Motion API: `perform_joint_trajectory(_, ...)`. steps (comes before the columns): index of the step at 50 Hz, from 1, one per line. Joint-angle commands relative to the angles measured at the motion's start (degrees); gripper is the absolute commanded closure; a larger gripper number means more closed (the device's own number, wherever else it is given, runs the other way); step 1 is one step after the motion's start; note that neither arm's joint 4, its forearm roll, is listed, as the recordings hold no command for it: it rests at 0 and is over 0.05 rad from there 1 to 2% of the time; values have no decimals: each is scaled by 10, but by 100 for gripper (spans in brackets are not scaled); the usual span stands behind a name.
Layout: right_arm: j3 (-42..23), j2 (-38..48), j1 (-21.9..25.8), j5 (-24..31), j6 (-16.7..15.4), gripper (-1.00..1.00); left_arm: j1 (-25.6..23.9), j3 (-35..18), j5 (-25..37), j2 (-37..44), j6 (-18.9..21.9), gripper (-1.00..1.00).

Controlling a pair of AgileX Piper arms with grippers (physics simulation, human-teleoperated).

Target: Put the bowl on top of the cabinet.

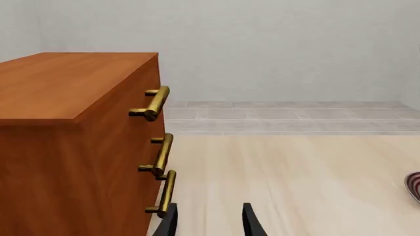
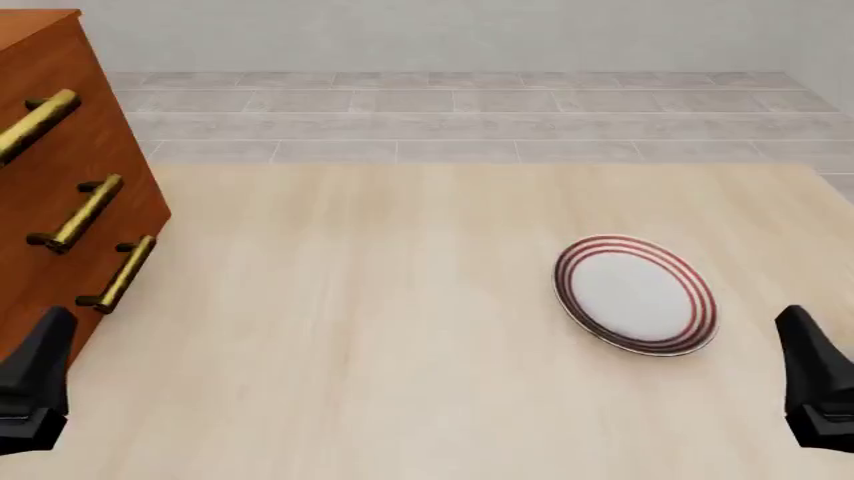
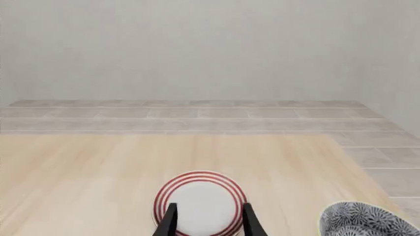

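Observation:
The bowl [image 3: 365, 221], with a dense black-and-white pattern, shows only in the right wrist view, on the table off to the side of the plate; the front view does not show it. The reddish-brown cabinet [image 2: 54, 130] with brass bar handles [image 2: 83, 212] stands at the table's far left. Its flat top [image 1: 59, 83] is bare. My left gripper [image 1: 208, 223] is open and empty, low beside the cabinet's front. My right gripper [image 3: 208, 223] is open too, hovering short of the plate and holding nothing. Both grippers sit at the near edge in the front view, left [image 2: 38, 385] and right [image 2: 811, 385].
A flat white plate with red rings [image 2: 635, 295] lies right of centre on the light wooden table [image 2: 360, 330]; its edge [image 1: 413, 187] also shows in the left wrist view. Grey tiled floor [image 2: 454, 110] and a pale wall lie beyond the table's far edge.

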Motion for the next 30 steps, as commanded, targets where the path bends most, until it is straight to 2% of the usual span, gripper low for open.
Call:
perform_joint_trajectory(1, -2, -7, 1, 6, 2, -100, 1, -2, -1, 3, 0, -100)
perform_joint_trajectory(30, -3, -4, 2, 5, 2, -100, 1, -1, 0, 2, 0, -100)
